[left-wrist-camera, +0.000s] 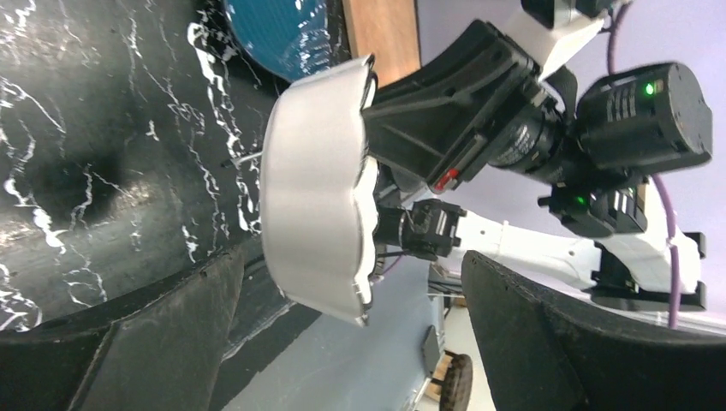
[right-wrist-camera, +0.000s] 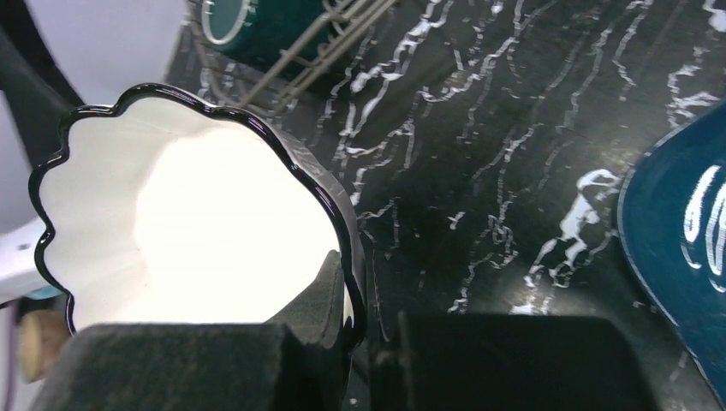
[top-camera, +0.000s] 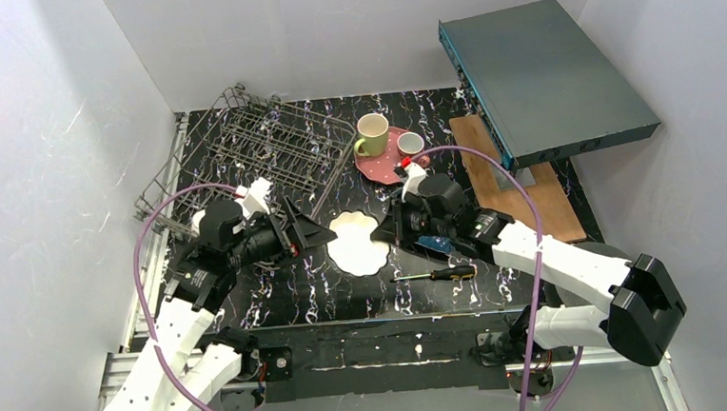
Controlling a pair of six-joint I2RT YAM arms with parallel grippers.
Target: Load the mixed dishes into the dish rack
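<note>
Progress: early. The large grey wire dish rack (top-camera: 261, 145) stood at the far left and looked almost bare from above. Outside it were the yellow-green mug (top-camera: 371, 133) and the small salmon cup (top-camera: 410, 143), both on the pink dotted plate (top-camera: 386, 164) at far centre. The blue ribbed leaf-shaped plate (top-camera: 436, 246) lay flat under the right arm. Judged: most of the load was not yet racked.

In hand: the white scalloped-rim bowl (top-camera: 357, 242) was mid-table between the two arms, well short of the rack. The right gripper (top-camera: 389, 231) was pinched narrow on its rim, one finger inside the bowl and one outside. The left gripper (top-camera: 312, 233) was spread wide, holding nothing, and faced the bowl from just beside it.

View differences:
- Only the right wrist camera showed a dark green round vessel with a pale rim (right-wrist-camera: 257, 26) behind the rack wires, apparently already loaded. The overhead could not confirm this.
- Only the left wrist camera showed the bowl side-on and tipped. I could not tell whether it was clear of the table.
- Only the overhead showed the whole black-and-yellow-handled screwdriver (top-camera: 437, 273) near the front edge.
</note>
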